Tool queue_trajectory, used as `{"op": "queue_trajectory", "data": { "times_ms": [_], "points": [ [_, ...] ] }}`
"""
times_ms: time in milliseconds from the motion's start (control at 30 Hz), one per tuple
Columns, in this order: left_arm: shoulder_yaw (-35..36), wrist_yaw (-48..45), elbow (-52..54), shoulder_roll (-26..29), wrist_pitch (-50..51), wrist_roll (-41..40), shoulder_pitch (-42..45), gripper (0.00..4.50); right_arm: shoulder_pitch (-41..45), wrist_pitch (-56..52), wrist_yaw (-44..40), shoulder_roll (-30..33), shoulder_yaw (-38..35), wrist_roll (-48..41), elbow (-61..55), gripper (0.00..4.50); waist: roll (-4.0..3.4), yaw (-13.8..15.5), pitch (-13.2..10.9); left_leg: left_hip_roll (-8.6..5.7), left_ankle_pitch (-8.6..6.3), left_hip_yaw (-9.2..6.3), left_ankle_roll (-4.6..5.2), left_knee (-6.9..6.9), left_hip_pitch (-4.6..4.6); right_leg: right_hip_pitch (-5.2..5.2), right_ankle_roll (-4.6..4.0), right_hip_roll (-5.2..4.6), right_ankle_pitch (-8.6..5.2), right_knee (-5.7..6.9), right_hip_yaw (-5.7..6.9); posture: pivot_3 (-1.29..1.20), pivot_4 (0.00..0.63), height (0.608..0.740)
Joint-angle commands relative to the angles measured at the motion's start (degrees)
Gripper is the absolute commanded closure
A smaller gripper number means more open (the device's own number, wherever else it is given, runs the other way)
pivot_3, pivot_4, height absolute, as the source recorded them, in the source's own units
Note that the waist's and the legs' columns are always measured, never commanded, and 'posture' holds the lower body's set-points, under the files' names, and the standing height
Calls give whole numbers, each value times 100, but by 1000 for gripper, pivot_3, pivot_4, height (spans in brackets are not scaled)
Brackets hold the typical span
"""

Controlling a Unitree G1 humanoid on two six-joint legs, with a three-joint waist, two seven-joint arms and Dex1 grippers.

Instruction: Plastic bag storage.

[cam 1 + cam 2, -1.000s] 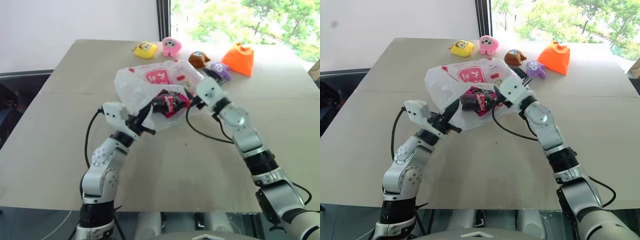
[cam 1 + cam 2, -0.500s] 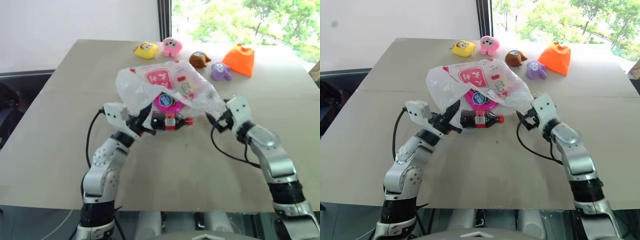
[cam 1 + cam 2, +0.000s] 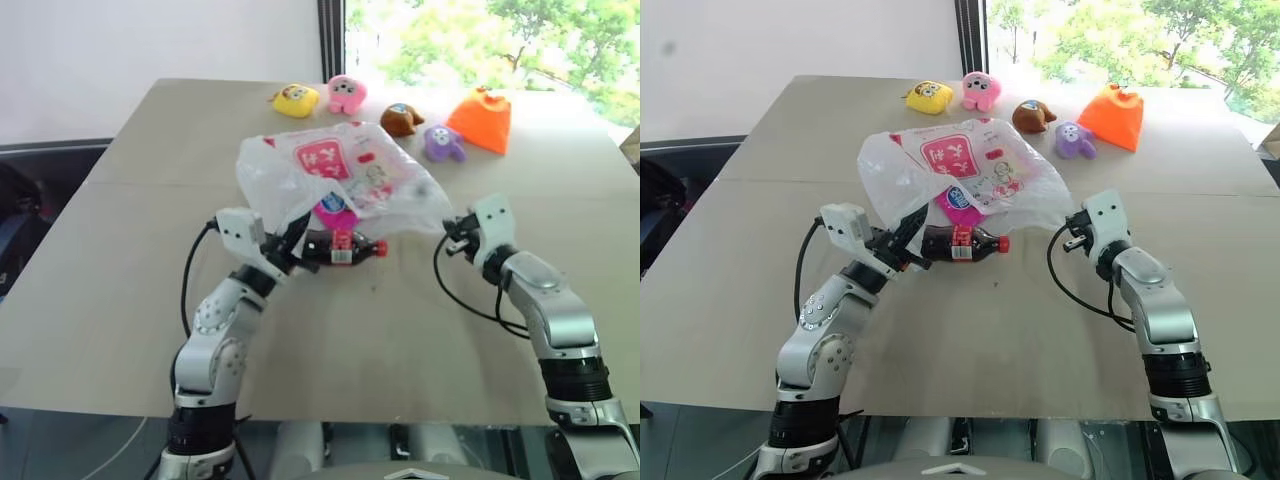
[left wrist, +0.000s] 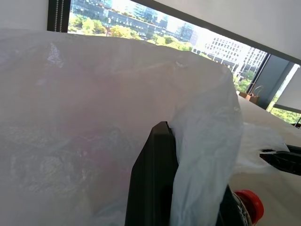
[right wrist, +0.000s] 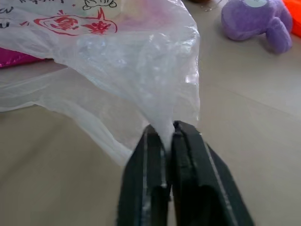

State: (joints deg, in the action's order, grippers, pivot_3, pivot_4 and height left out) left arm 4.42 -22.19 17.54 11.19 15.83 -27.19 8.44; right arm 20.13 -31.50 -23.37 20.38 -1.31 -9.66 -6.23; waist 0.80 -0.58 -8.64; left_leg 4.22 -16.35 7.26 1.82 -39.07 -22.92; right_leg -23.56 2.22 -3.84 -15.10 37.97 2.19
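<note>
We find the plastic bag [image 3: 965,180] on the table [image 3: 750,250], stretched between both arms, near the middle of the table and ahead of the robot. The left tool [image 3: 902,243] is pinched tight on the bag's near-left edge; in the left wrist view one black finger [image 4: 153,179] stands against a fold of film that drapes over it. The right tool [image 5: 164,141] is pinched on a twisted corner of the bag at its right end, with the film funnelling into the closed fingers.

The bag's long axis runs left to right between the two tools, and its body rises away from us toward the plush toys [image 3: 980,90] at the far edge. A cola bottle [image 3: 962,243] lies on its side under the bag's near lip, with its red cap pointing toward the right tool; its dark body is just beside the left tool. A magenta packet [image 3: 958,203] shows behind it under the film. We judge the left arm nearer to the bottle, and any further gathering of the bag turns on the mouth lying along this near edge.

Hard to make out: whether the bottle is inside the mouth or only under a flap, whether the loop handles are what the tools hold, and how much of the packet the bag covers. An orange pouch [image 3: 1110,115] sits well apart.
</note>
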Motion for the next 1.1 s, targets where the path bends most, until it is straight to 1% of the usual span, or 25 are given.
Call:
{"op": "queue_trajectory", "data": {
  "times_ms": [33, 167, 233, 300, 500, 800, 1100],
  "points": [
    [38, 33, 134, -30, -164, 37, 74, 4500, 134, -282, -248, 92, -491, -585, -326, 4363, 0, 1, 0, 0, 0, -1, 0, 0, -1, 0, 0, 0, 0, 0, 0, 0, 150, 740],
    [168, 124, 151, -43, -97, -75, 340, 4500, 274, -915, -624, 323, -879, -1367, -615, 4363, 0, 0, 0, 0, 0, -2, 0, 0, -1, 0, 0, 0, 0, 1, 0, 0, 150, 740],
    [237, 186, 160, -38, -24, -162, 562, 4500, 289, -1245, -925, 617, -992, -1715, -765, 4363, 0, 3, 0, 0, 0, -4, 1, -1, -1, 0, 0, 0, 0, 1, 1, 0, 150, 740],
    [299, 237, 164, -41, 42, -239, 759, 4500, 238, -1384, -1160, 910, -1002, -1852, -843, 4363, 0, 10, 0, 0, -1, -7, 1, 0, -2, 1, 0, 1, 0, 0, 3, 0, 150, 740],
    [436, 349, 169, -29, 167, -407, 1130, 4500, 56, -1562, -1380, 1361, -957, -2072, -993, 4363, 1, 14, 0, -1, -1, -9, 2, 0, -6, 1, 0, 0, 0, -5, 4, 0, 150, 740],
    [981, 639, 18, 102, 381, -831, 1919, 4500, 313, -1726, -1387, 1656, -1468, -2590, -944, 4363, 6, 33, -4, -2, -1, -38, 2, -4, -7, 2, 1, 0, 0, -3, 5, 0, 150, 740],
    [1407, 831, -284, 299, 461, -1160, 2628, 4500, 457, -1771, -1499, 1796, -1582, -2934, -971, 4363, 8, 41, -5, -2, -1, -37, 1, -4, -11, 1, 1, 1, 0, -6, 11, 0, 150, 740]
  ]
}}
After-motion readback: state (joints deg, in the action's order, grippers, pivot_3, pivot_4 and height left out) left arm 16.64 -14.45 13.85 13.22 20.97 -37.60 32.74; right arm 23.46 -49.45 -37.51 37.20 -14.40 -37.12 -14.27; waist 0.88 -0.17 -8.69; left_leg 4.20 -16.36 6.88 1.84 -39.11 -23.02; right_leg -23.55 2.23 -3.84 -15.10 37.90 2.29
